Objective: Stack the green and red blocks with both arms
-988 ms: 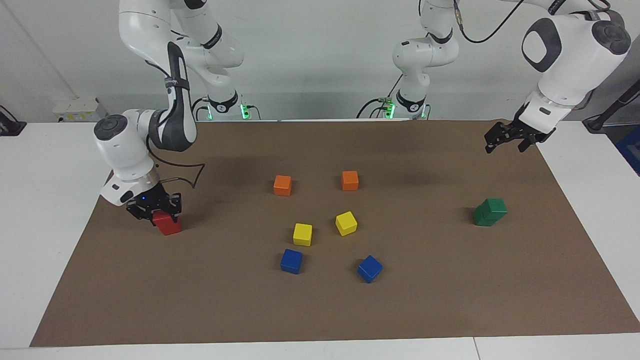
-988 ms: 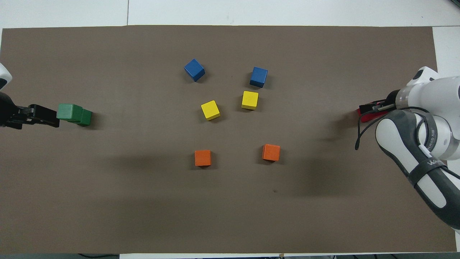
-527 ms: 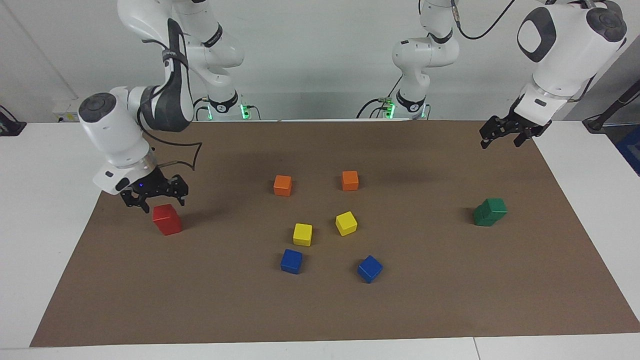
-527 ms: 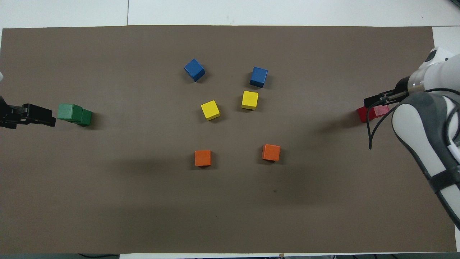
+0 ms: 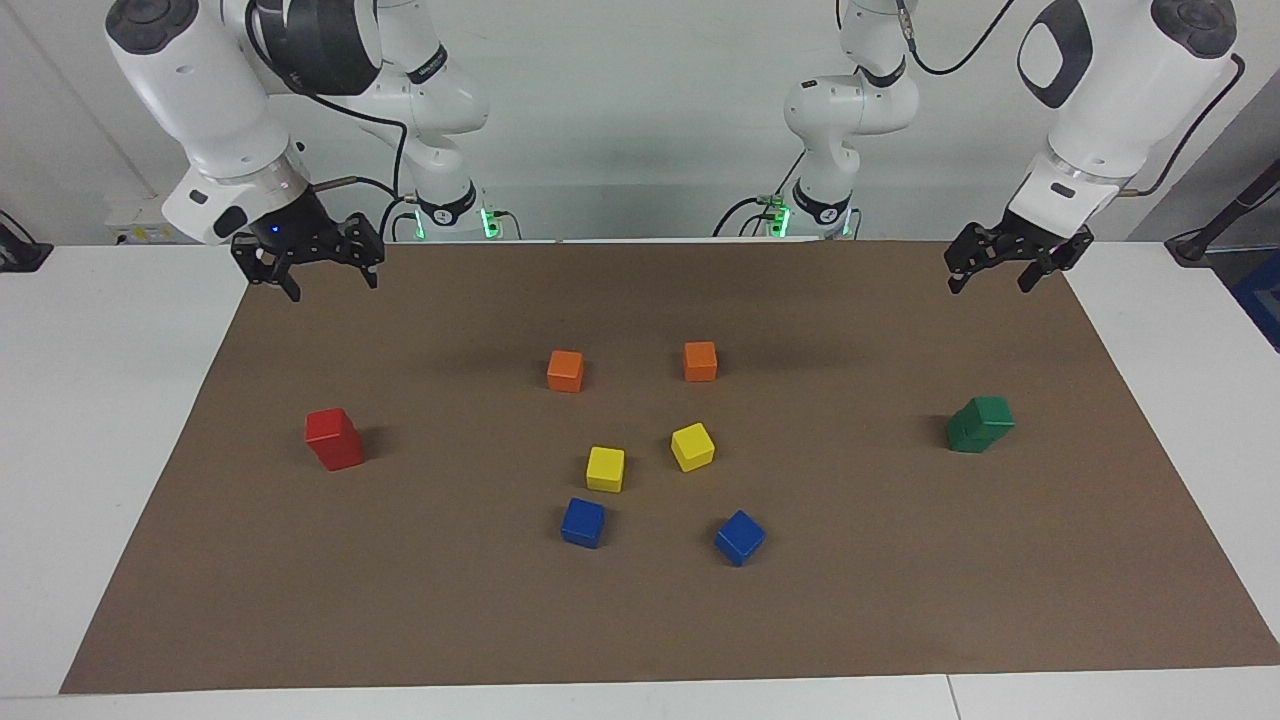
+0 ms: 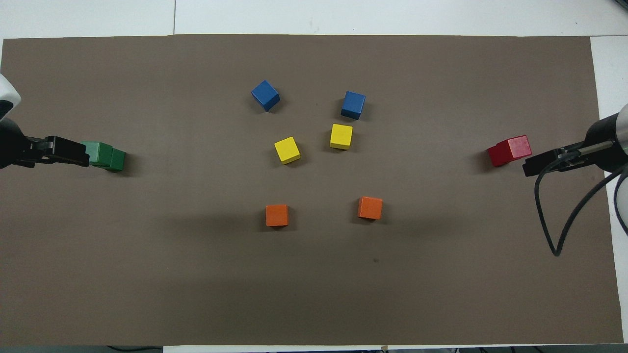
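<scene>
Two red blocks stand as a stack (image 5: 333,438) toward the right arm's end of the brown mat, and the stack also shows in the overhead view (image 6: 510,149). Two green blocks stand as a stack (image 5: 980,423) toward the left arm's end, the top one a little offset; it also shows in the overhead view (image 6: 109,156). My right gripper (image 5: 330,283) is open and empty, raised high over the right arm's end of the mat, clear of the red stack. My left gripper (image 5: 988,284) is open and empty, raised over the mat, clear of the green stack. Both grippers' tips show in the overhead view, right (image 6: 529,168) and left (image 6: 81,152).
In the middle of the mat (image 5: 640,620) lie two orange cubes (image 5: 565,370) (image 5: 700,361), two yellow cubes (image 5: 605,468) (image 5: 692,446) and two blue cubes (image 5: 582,522) (image 5: 739,537). White table surface borders the mat on all sides.
My right gripper has let go of the top red block and risen well above the red stack, drawing back toward the robots. My left gripper has risen slightly and drifted a little.
</scene>
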{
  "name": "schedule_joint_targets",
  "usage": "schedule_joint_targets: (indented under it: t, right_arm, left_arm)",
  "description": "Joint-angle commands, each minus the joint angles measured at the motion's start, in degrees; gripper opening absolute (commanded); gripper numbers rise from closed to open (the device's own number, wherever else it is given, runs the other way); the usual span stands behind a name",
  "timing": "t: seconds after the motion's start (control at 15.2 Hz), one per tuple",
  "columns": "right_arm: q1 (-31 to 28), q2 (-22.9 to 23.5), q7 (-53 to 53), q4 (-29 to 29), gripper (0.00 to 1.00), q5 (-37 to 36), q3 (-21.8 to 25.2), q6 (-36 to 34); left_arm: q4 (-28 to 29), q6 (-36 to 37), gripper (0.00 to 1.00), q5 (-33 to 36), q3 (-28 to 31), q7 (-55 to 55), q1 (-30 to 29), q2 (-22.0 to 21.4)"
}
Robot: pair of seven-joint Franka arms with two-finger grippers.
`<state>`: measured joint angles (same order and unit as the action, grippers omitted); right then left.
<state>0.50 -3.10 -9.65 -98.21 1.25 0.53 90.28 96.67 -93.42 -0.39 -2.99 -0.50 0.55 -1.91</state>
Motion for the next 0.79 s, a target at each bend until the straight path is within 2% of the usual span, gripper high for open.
schedule_joint_targets:
  t: [0.0,0.2,0.33,0.46,0.72]
  right_arm:
    - [-0.42,0.72,1.56,0.83,1.0,0.42,-0.62,-1.86]
    - [-0.51,0.72,1.83,0.83,1.0,-0.02,-0.7,-1.43]
    - [-0.42,0.72,1.83,0.83,1.0,-3.87,-0.88,-0.37]
    - [-0.5,0.72,1.74,0.65,1.0,-4.41,-1.06,1.91]
    - [-0.86,0.81,1.83,0.65,1.0,-3.98,-1.14,1.92]
  left_arm:
    - [0.19,0.44,1.0,-0.49,0.09,1.21,0.76,-0.2]
    - [0.02,-2.98,1.0,-0.58,0.09,1.82,0.59,0.23]
    - [-0.25,-3.25,1.0,-0.84,0.09,2.35,0.33,0.41]
    - [0.1,-4.74,1.0,-0.75,0.09,2.26,0.41,0.41]
    - [0.1,-0.36,1.0,-0.32,0.09,1.21,0.06,0.06]
